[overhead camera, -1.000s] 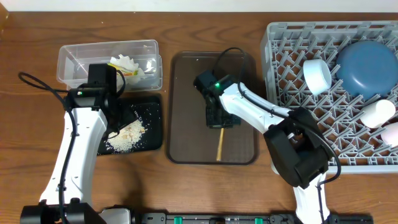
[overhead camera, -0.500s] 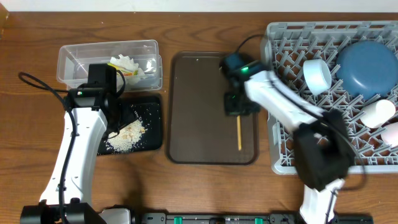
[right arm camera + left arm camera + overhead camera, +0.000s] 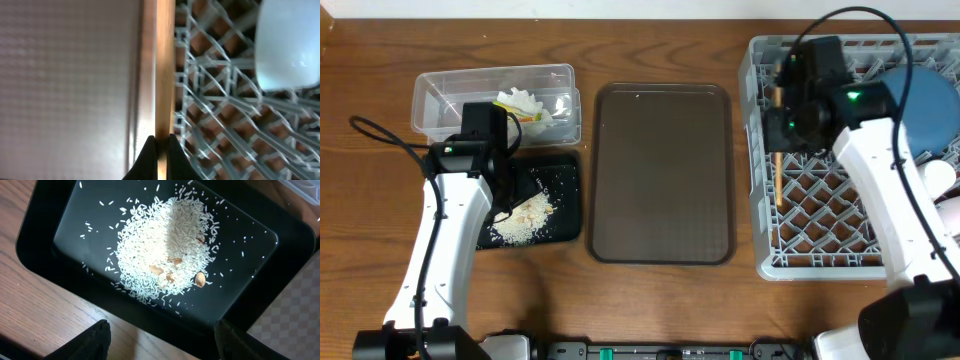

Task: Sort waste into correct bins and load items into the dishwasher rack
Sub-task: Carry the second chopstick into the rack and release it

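Observation:
My right gripper (image 3: 782, 125) is shut on the wooden chopsticks (image 3: 777, 185) and holds them over the left edge of the grey dishwasher rack (image 3: 760, 240). In the right wrist view the fingers (image 3: 161, 142) pinch the chopsticks (image 3: 164, 75) beside the rack's lattice (image 3: 225, 125). The rack holds the dark blue dish (image 3: 920, 100) and two white cups (image 3: 942, 175). A white vessel (image 3: 287, 50) lies in the rack. My left gripper (image 3: 162, 335) is open and empty above the black tray (image 3: 50, 255) with its rice heap (image 3: 165, 255). The clear tub (image 3: 440, 90) holds the tissue (image 3: 525, 103) and the wrapper (image 3: 530, 117).
The brown serving tray (image 3: 660, 170) lies bare between the black tray (image 3: 570, 200) and the rack. The right arm crosses over the rack's left half. Wooden table surrounds everything.
My right gripper has carried the chopsticks from the brown serving tray to the right, over the rack's left edge. The left arm has not moved.

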Controlling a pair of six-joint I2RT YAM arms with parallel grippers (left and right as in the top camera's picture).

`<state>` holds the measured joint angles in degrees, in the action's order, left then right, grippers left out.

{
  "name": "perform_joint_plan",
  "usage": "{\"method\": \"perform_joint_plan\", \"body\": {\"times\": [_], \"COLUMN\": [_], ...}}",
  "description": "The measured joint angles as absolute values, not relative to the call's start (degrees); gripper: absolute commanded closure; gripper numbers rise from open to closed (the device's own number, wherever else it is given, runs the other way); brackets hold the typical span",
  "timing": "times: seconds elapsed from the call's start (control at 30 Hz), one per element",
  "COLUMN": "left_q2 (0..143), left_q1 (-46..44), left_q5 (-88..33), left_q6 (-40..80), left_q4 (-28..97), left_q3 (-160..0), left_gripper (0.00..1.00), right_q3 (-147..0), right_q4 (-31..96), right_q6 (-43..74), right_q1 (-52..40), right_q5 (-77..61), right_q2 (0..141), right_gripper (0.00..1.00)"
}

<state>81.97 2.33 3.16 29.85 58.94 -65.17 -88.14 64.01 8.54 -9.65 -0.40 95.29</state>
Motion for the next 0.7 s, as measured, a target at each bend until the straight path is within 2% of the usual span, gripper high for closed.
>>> {"method": "perform_joint_plan", "body": {"times": [0.43,0.57,0.7], "left_q2": [82.0,82.0,82.0], "left_q1": [2.3,2.3,2.3], "left_q5": [3.2,3.2,3.2], "left_q6": [29.8,29.8,29.8], "left_q4": [58.9,58.9,58.9], "left_q3": [-65.2,-65.2,-65.2], "left_gripper": [0.31,0.31,0.30], "right_q3": [-88.1,-88.1,-88.1], "right_q4": [66.5,67.1,67.5], "right_q6": [6.0,5.7,5.4], "right_q1": [-7.6,-7.6,-7.6], "right_q5": [-2.8,-4.5,-4.4], "right_q2": [107.6,110.3,110.8], "right_gripper": [0.99,0.88,0.84]}}
